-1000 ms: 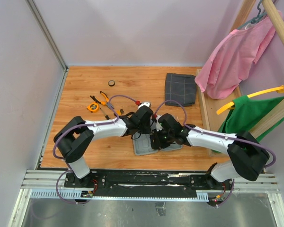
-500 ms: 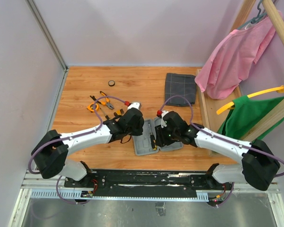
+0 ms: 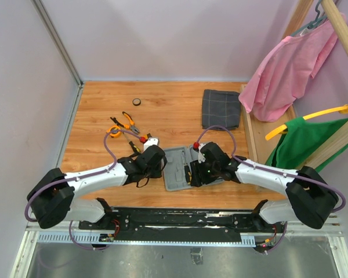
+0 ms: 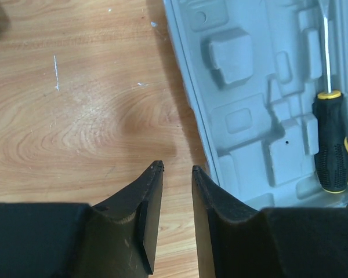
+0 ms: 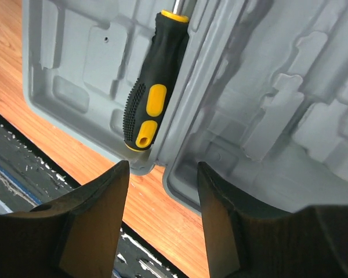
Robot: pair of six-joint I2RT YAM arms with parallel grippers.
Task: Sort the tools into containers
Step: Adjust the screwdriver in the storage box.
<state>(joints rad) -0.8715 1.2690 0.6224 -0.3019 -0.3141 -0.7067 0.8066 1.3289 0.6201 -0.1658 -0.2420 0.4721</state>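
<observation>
The grey case [image 3: 175, 168] lies open and flat near the table's front edge. A black-and-yellow screwdriver [image 5: 148, 87] lies in one moulded half beside the hinge; the left wrist view shows this screwdriver [image 4: 332, 145] too. My left gripper [image 4: 177, 169] hovers over bare wood just left of the case [image 4: 243, 87], open by a narrow gap with nothing in it. My right gripper [image 5: 162, 168] is open and empty above the case's near edge. Orange pliers [image 3: 127, 120], a round orange tape measure [image 3: 114, 131] and small tools [image 3: 133, 146] lie on the table to the left.
A dark grey checked cloth [image 3: 221, 109] lies folded at the back right, and a small black ring [image 3: 137, 102] sits at the back. A wooden rack [image 3: 252, 139] with pink and green clothes borders the right side. Purple walls close the left and back.
The left gripper has drawn back off the case and both grippers' jaws have widened. The left arm swung left and nearer, uncovering the open case with the screwdriver in it.
</observation>
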